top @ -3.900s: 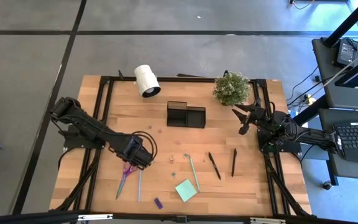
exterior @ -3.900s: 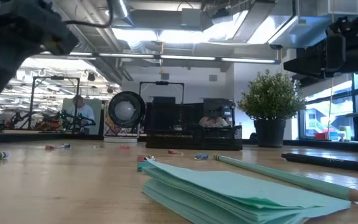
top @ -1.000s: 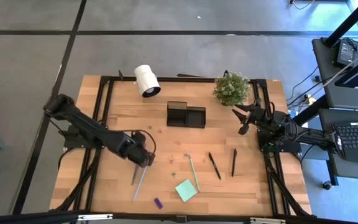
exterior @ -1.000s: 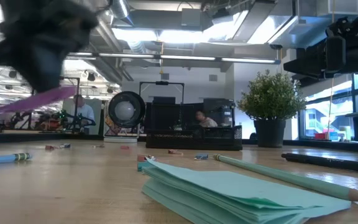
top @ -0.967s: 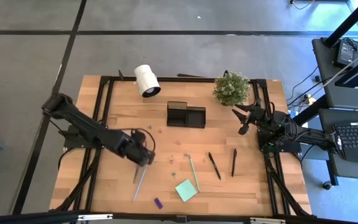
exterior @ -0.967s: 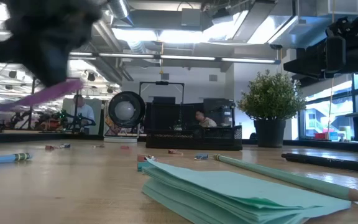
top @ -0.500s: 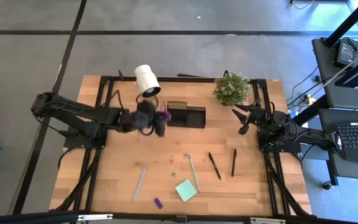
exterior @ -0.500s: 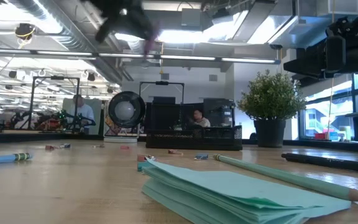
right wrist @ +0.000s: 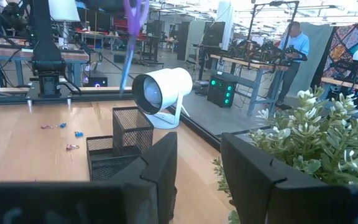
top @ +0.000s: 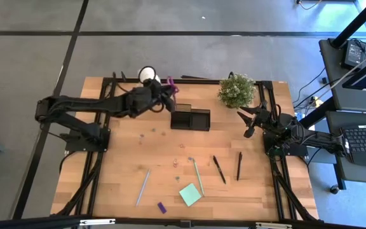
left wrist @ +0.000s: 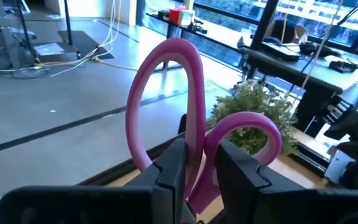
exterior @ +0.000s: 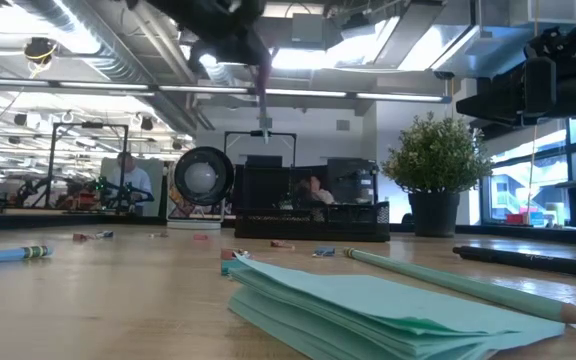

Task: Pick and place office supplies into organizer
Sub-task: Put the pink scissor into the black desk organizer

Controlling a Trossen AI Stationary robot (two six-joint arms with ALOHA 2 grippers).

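Purple-handled scissors [left wrist: 191, 143] clamped in left tool [top: 164, 95], hung blades-down above organizer [top: 190, 118] for drop-in; right tool [top: 249, 124] parted, empty.

no readable text, labels, brand names, numbers or signs in any view

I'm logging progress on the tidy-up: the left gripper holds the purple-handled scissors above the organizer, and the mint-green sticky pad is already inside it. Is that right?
Not quite. The sticky pad still lies on the table near the front edge, far from the organizer, as the high view shows. The rest holds: the left gripper holds the purple-handled scissors above the organizer.
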